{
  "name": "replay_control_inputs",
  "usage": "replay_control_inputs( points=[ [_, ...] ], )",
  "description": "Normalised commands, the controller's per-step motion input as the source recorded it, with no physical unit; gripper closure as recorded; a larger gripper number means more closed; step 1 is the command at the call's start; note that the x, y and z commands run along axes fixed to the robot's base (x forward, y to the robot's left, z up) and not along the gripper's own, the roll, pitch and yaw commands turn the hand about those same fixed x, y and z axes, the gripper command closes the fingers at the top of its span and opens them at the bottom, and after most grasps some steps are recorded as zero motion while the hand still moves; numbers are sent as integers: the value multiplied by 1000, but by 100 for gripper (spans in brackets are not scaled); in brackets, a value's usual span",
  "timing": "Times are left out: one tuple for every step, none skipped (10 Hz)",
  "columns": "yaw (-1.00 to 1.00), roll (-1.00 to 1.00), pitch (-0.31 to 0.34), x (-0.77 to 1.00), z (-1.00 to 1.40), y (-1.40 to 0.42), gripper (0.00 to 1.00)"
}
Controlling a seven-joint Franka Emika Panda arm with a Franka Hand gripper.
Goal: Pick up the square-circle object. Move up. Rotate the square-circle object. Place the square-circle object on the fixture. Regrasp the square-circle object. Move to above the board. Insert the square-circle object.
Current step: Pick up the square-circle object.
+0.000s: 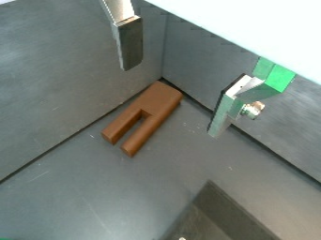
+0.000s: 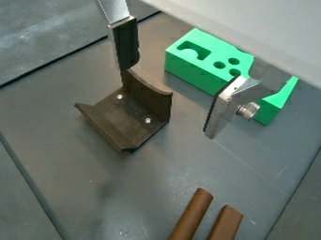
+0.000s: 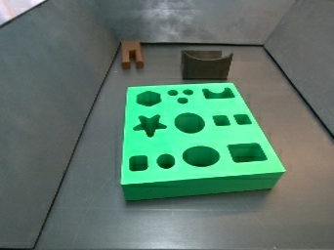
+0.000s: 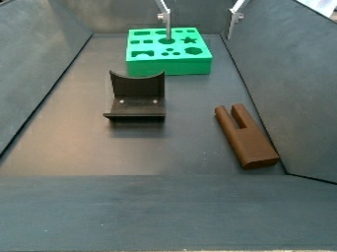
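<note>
Hovering wide open, the end effector overlooks the two-pronged brown square-circle object.

We're only getting bits of the gripper: in a side view the top edge is cutting it off, so just the two finger tips are poking in above the board, spread wide with nothing between them. In a wrist view the square-circle object is running off the frame, prongs only. The board is peeking out as a green sliver in the bottom left corner. The fixture is showing as just a dark corner.
</note>
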Motion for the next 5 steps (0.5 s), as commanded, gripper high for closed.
replay_control_inputs(
  points=[
    [471, 27, -107, -286, -1000, 466, 0],
    [471, 20, -100, -291, -1000, 460, 0],
    [437, 29, -93, -366, -1000, 437, 0],
    [363, 27, -83, -403, -1000, 471, 0],
    [191, 0, -33, -234, -1000, 563, 0]
  ],
)
